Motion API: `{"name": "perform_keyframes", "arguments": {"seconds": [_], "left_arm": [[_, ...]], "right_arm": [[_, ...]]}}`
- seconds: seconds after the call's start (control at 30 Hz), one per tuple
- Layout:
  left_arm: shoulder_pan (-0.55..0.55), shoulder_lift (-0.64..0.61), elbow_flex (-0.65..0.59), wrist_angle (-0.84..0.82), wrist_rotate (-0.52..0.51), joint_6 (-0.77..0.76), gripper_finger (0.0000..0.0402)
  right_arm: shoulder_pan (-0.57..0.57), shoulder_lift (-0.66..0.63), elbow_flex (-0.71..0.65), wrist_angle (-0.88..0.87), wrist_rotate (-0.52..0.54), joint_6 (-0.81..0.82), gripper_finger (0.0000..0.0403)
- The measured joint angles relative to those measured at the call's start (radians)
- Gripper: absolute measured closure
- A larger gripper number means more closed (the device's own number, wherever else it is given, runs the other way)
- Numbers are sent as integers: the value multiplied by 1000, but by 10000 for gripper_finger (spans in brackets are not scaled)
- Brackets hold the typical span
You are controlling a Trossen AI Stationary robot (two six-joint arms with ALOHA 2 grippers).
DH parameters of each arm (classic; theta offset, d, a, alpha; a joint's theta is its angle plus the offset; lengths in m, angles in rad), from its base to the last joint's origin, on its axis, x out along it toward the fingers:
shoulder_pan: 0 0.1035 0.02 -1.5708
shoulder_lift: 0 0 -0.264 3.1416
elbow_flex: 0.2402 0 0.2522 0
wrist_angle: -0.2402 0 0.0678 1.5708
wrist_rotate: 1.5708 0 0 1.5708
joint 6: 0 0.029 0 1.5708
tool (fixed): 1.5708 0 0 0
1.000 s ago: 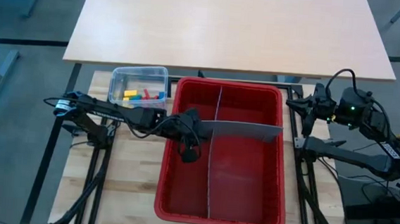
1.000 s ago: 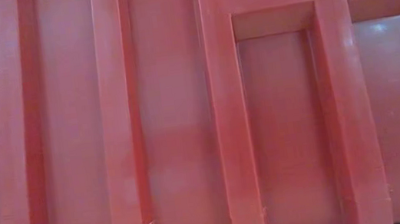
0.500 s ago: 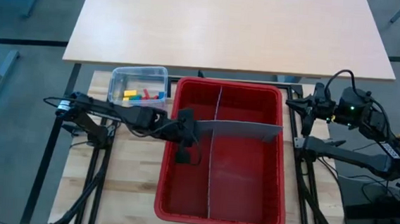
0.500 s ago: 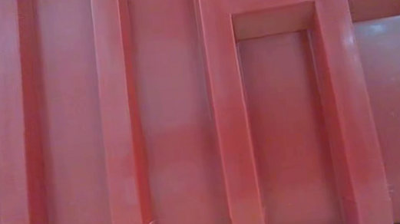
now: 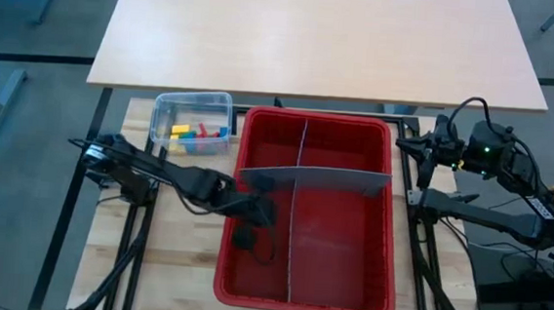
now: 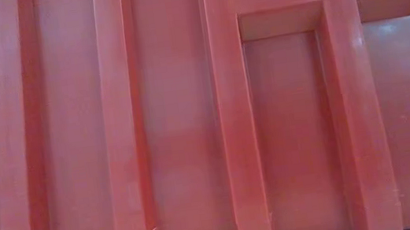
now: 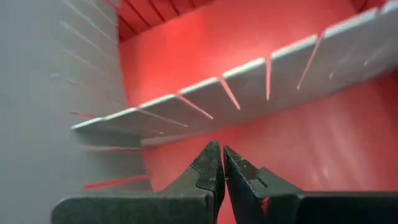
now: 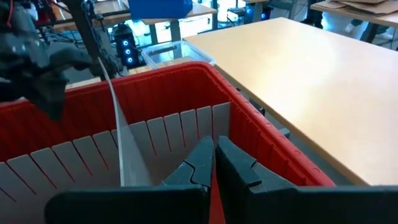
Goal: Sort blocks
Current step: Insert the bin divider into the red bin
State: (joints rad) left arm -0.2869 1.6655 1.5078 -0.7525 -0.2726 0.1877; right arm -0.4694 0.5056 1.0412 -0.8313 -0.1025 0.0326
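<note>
The blocks [image 5: 197, 131], red, yellow, green and blue, lie in a small clear tub [image 5: 168, 103] at the table's far left. My left gripper [image 5: 265, 213] is shut and reaches down into the left half of the red bin [image 5: 301, 298], on the near side of the grey cross divider [image 5: 319, 179]. In the left wrist view its shut fingertips [image 7: 221, 163] hold nothing and point at the bin floor below that divider [image 7: 205, 102]. My right gripper [image 5: 405, 144] waits, shut [image 8: 214, 152], beyond the bin's right rim.
A long grey divider [image 5: 294, 225] runs from the bin's far wall to its near wall and crosses the other one. The low view shows only the bin's ribbed red wall [image 6: 191, 133]. A large wooden table [image 5: 315, 36] stands beyond the work table.
My left gripper has moved toward the table's near edge inside the bin's left half and has rolled at the wrist, staying shut. The blocks, the tub and my right arm have kept still.
</note>
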Motion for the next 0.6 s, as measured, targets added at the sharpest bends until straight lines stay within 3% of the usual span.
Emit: {"name": "perform_keyframes", "arguments": {"seconds": [0.6], "left_arm": [[44,238,121,9,-149,7,402]], "right_arm": [[0,0,0,-44,-5,0,403]]}}
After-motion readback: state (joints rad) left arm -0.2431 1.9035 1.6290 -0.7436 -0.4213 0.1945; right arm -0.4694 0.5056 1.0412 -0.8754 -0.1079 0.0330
